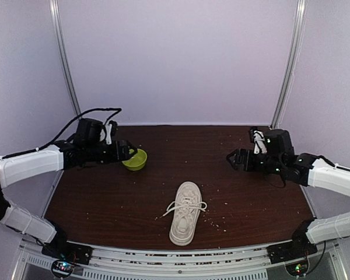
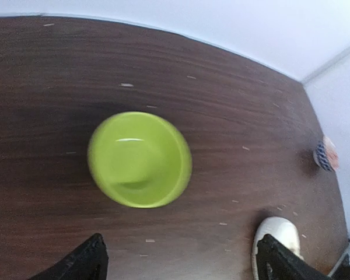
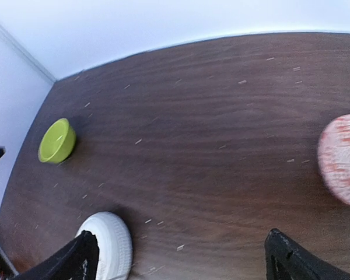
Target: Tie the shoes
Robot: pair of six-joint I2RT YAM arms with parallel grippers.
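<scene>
- Here, at far left, the left gripper (image 2: 184,265) is spread wide and holds nothing, just beside an empty lime-green bowl (image 1: 135,159).
- Centre, near the front edge of the table (image 1: 105,198), the sneaker (image 1: 185,213) sits on its sole, long axis front to back, broader end toward the arms, laces (image 1: 174,208) tied in a bow.
- The right gripper (image 3: 184,259) hangs released, well apart from the sneaker.
- A red-and-white patterned bowl (image 3: 342,158) is blurred, so its contents cannot be told.

Off-white fabric sneaker (image 1: 185,213) with smooth rubbery sole, glossy green plastic-looking bowl (image 2: 139,159), dark wood-grain table (image 1: 233,192)
</scene>
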